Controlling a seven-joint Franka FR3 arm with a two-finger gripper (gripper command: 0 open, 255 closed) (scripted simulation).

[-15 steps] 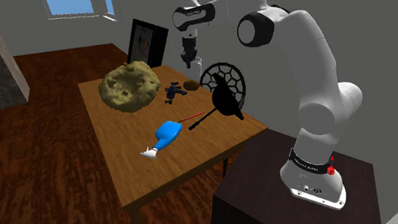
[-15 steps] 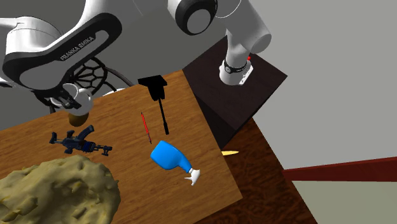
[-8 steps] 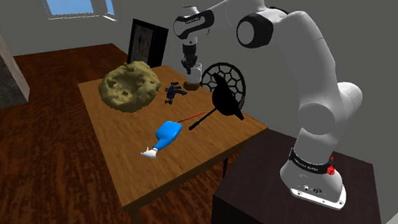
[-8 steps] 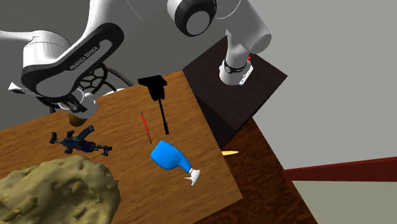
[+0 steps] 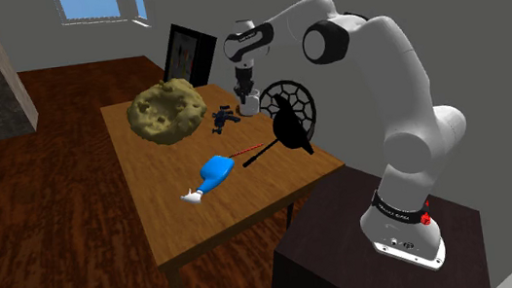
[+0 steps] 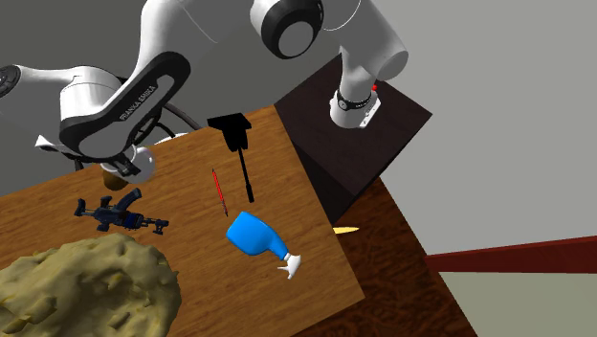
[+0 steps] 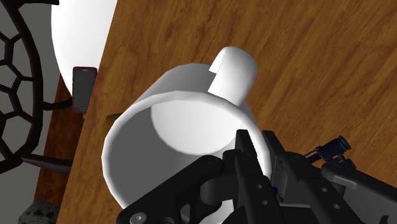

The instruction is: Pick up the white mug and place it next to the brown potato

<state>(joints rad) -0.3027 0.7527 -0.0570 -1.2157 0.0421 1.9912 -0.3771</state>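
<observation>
White and plain, the mug [image 7: 181, 121] is clasped by the gripper [image 7: 254, 156]. Its black fingers are closed on the mug's wall at the rim, and the handle points away from them. The wrist view looks into the mug's mouth, with the wooden counter [image 5: 204, 222] behind it and the counter's edge close by.

A second ago the mug hung higher above the counter. Since then the arm [image 5: 373, 67] has bent down and carried it lower. In the shoulder view the mug [image 5: 251, 100] now sits low over the far end of the counter, just beside the wire wheel [image 5: 291, 103], and it covers the brown spot that showed there before. In the second exterior view the mug [image 6: 145, 161] has come down and slid a little to that view's right, and now lies just beside the potato [image 6: 114, 179], which peeks out brown under the hand. We cannot tell whether the mug touches the counter or the potato.

The dark blue toy gun [image 6: 120, 213], the blue bottle [image 6: 251, 234] and the big yellowish lump [image 5: 167, 108] lie where they did.
</observation>
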